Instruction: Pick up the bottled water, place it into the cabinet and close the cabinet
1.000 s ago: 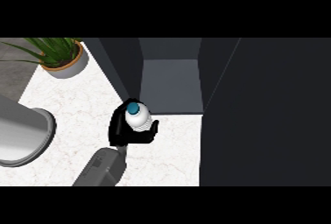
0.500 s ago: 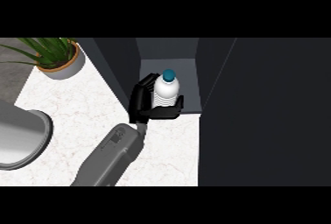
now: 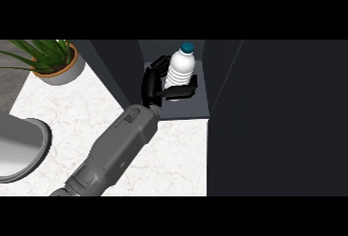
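Gripping one bottled water (image 3: 181, 67) with curled fingers, one hand (image 3: 155, 83) reaches inside one cabinet (image 3: 176, 109).

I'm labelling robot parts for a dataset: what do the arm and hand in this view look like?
One grey forearm, smooth and rounded, narrowing toward the lower edge, with a boxy grey wrist section. It ends in a black hand with slim, segmented fingers and a thumb. No cables show, just a few small dark marks near the forearm's wrist end.

From my station I see one forearm (image 3: 112, 152), a grey, boxy shell with rounded edges and a few small dark marks near its wrist end. It narrows to a black wrist joint. Beyond that sits the black robot hand (image 3: 155, 83), matte, with slim segmented fingers and a thumb.
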### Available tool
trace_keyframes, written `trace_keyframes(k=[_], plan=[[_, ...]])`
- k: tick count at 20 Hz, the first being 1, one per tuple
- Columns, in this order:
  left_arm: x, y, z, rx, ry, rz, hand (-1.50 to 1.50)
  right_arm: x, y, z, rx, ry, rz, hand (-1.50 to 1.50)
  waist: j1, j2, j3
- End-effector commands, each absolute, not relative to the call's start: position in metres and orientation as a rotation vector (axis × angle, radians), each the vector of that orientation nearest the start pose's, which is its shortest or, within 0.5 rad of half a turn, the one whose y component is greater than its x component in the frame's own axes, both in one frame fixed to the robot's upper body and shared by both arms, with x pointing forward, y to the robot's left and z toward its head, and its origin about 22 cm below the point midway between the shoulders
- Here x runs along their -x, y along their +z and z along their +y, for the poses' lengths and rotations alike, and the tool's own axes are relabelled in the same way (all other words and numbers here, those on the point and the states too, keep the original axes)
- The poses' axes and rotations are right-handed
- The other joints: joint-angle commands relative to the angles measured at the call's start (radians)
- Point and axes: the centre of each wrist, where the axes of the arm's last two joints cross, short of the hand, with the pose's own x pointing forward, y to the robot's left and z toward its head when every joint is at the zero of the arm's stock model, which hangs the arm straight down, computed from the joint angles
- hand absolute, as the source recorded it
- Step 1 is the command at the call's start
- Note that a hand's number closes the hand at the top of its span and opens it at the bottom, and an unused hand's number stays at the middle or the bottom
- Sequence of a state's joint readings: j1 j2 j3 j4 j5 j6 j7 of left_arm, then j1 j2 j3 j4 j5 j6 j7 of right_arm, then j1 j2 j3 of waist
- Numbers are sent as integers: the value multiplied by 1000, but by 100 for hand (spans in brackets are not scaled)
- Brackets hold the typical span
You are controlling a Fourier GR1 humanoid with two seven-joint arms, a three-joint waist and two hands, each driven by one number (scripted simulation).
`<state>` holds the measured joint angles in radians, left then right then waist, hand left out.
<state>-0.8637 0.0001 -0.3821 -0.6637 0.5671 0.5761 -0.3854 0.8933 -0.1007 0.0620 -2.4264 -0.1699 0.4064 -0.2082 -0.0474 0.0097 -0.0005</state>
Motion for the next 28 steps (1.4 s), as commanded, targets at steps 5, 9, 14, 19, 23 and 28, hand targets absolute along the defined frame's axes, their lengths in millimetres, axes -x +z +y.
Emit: trace_keyframes(k=[5, 9, 14, 19, 23, 28], plan=[[-413, 27, 78, -287, -62, -1653, 150, -46, 114, -261, -242, 129, -1871, -150, -28, 11, 0], [-422, 21, 111, -383, 5, -1615, 150, -47, 109, -269, -244, 109, -1865, -150, -21, 16, 0], [-418, 10, 111, -370, 99, -1639, 150, -52, 104, -269, -234, 140, -1865, -150, -25, 19, -1], [-427, 19, 119, -530, -2, -1660, -150, -43, 107, -270, -250, 156, -1856, -150, -63, 23, -1], [-433, 29, 119, -580, -39, -1702, -150, -46, 108, -273, -251, 156, -1875, -150, -52, 24, -1], [-439, 38, 133, -602, -22, -1710, -150, -50, 97, -271, -309, 154, -1868, -150, -51, 30, -1]])
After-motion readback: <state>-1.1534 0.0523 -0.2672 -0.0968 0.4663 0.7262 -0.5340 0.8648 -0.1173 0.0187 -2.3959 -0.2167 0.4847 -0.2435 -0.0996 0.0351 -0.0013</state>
